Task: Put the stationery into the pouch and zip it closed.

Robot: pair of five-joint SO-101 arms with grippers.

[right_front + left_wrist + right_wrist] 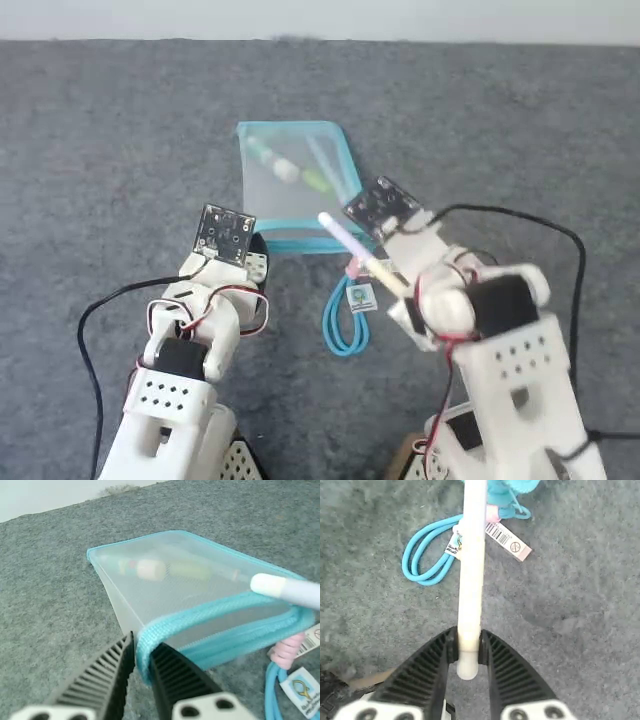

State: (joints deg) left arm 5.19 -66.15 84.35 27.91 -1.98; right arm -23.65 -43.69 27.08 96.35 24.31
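A: Left gripper (142,642)?
B: Closed on the teal zip edge of the pouch (165,597), held up off the grey felt (120,130).
A: Right gripper (468,632)?
B: Clamped around a white pen (472,555), tip at the pouch mouth; markers (160,570) lying inside, seen through its clear wall.

A grey felt mat (110,130) covered the table, its nap fuzzy and faintly mottled, with a few darker scuffed spots. Beyond its far edge ran a pale strip (320,18), plain and unmarked, straight across the high view. At the mat's near edge, right of centre in that view, a small tan patch (402,463) showed; what it was could not be told.
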